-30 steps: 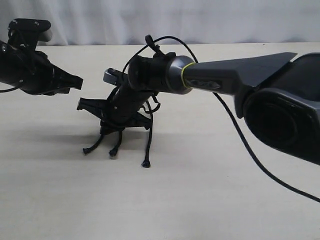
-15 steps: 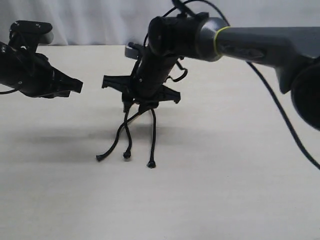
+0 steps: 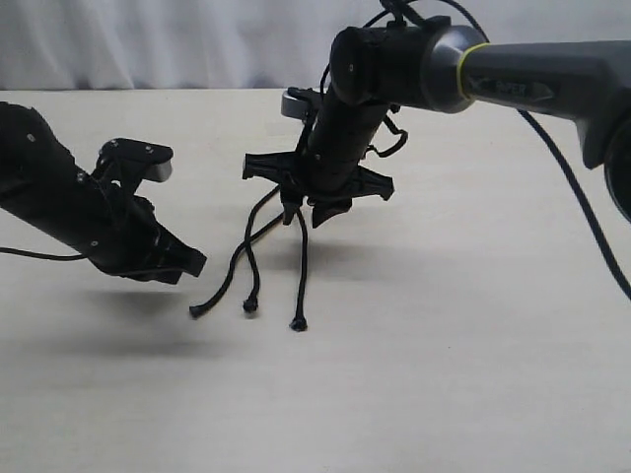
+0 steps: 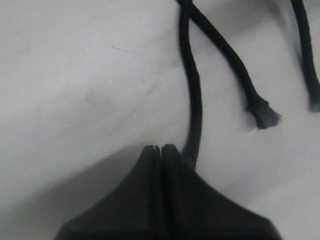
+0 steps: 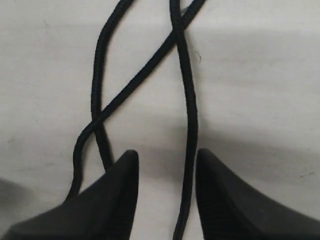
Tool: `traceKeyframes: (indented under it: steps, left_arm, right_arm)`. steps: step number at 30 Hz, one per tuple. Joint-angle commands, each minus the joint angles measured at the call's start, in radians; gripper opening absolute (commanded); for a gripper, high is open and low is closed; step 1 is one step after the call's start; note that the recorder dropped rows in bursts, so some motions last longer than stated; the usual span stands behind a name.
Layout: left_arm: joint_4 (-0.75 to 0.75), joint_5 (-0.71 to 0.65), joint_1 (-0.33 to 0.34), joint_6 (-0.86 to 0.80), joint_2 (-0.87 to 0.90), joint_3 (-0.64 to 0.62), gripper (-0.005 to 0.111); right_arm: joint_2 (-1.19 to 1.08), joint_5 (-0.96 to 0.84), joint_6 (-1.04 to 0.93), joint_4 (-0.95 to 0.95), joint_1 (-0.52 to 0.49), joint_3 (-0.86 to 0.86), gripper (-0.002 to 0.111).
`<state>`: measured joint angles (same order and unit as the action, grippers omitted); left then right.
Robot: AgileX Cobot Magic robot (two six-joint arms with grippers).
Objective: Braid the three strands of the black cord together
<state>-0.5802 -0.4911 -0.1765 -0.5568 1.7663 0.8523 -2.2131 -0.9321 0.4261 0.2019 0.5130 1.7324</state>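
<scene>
1. White curtain (image 3: 148,39) hangs behind the far edge of the pale table (image 3: 444,384).
2. The black cord (image 3: 292,219) lies near the middle of the table, about halfway between the far edge and the near edge.
3. Its three strands (image 3: 301,274) run toward the near edge. Each one ends in a small knobby tip.
4. My right pincer (image 3: 314,211) is over the top part of the cord. Its fingers (image 5: 117,195) are spread apart, and one strand runs through the gap between them.
5. Close to that pincer the strands cross over each other. Nearer the near edge they fan apart.
6. My left pincer (image 3: 187,262) is low over the table, on the side of the cord toward the left edge, near the tip of the outer strand.
7. Its fingers (image 4: 145,172) are pressed together with nothing between them.
8. One strand goes just beside the tip of my left pincer and hides behind it. I cannot tell if they touch.
</scene>
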Motion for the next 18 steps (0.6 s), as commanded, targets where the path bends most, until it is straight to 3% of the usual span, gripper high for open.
traceKeyframes:
  steps: [1, 8, 18]
  left_arm:
    - [-0.184, -0.040, -0.008, -0.154, 0.050, -0.001, 0.000]
    - [-0.268, -0.049, -0.008, -0.217, 0.096, -0.001, 0.000]
    - [-0.242, 0.014, -0.008, -0.217, 0.113, -0.001, 0.000]
  right_arm:
    - [0.006, 0.015, -0.023, 0.010, 0.009, -0.005, 0.037]
    - [-0.002, 0.015, -0.023, 0.016, 0.024, -0.005, 0.037]
    - [-0.014, 0.026, -0.024, 0.022, 0.075, -0.005, 0.037]
